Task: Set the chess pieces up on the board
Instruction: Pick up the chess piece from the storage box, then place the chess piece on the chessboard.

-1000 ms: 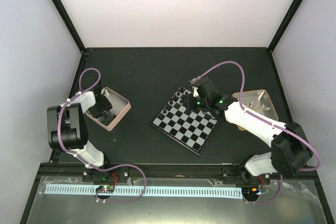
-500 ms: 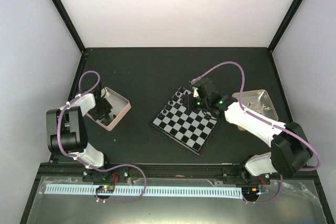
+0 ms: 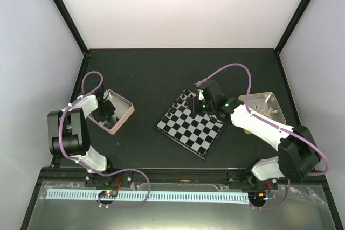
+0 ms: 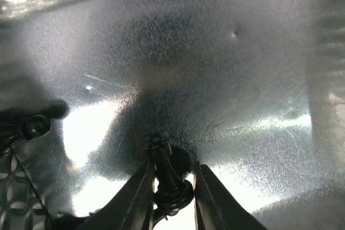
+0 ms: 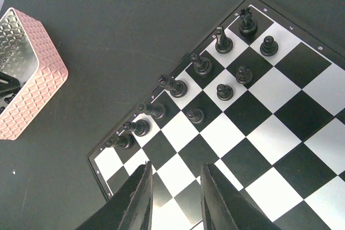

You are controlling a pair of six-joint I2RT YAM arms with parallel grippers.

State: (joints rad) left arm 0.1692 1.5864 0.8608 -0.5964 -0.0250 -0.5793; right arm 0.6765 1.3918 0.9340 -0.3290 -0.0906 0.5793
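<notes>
the flat matte black table in front of me carries three things: a black-and-pale checkered chessboard near the middle, a pink-walled metal tin well to my left, and a silvery metal tin to my right.

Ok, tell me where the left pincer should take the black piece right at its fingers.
Grip the black piece across its narrow stem, just above the wider round base, coming down toward the tin floor with a finger on each side. It seems to lie base toward the camera, its stem in line with the left pincer, whose fingers flank it.
</notes>
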